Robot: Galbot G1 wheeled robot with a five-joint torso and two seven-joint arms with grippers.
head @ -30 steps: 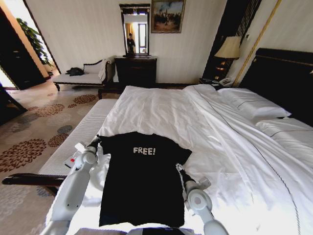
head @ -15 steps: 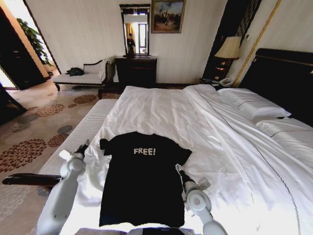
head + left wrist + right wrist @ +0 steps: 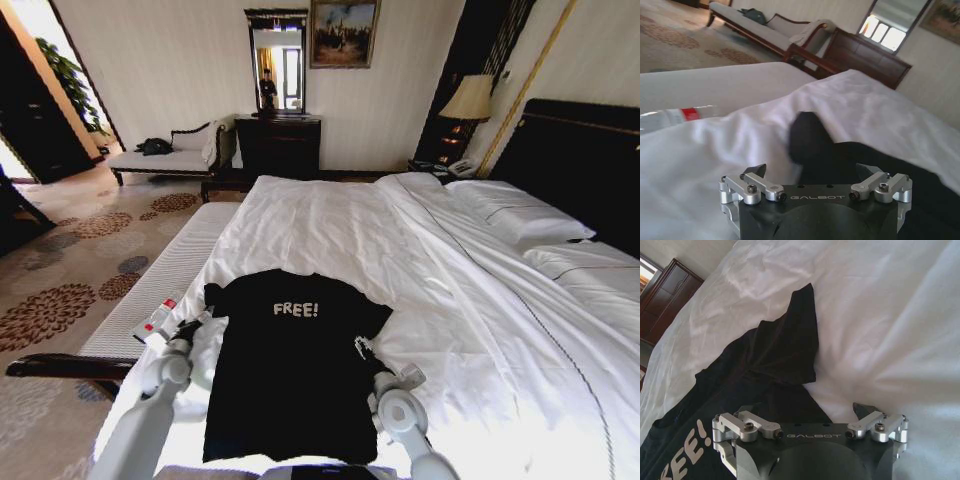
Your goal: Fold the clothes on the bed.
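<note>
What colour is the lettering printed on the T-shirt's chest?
White, on the black T-shirt; the head view shows it best.

black T-shirt (image 3: 290, 370) | flat, print up | white bed (image 3: 420, 260)

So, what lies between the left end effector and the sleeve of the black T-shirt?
In the left wrist view, only rumpled white sheet lies between the open left end effector and the sleeve of the black T-shirt.

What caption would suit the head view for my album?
Both open grippers, left and right, flank a black T-shirt spread on the white bed.
</note>
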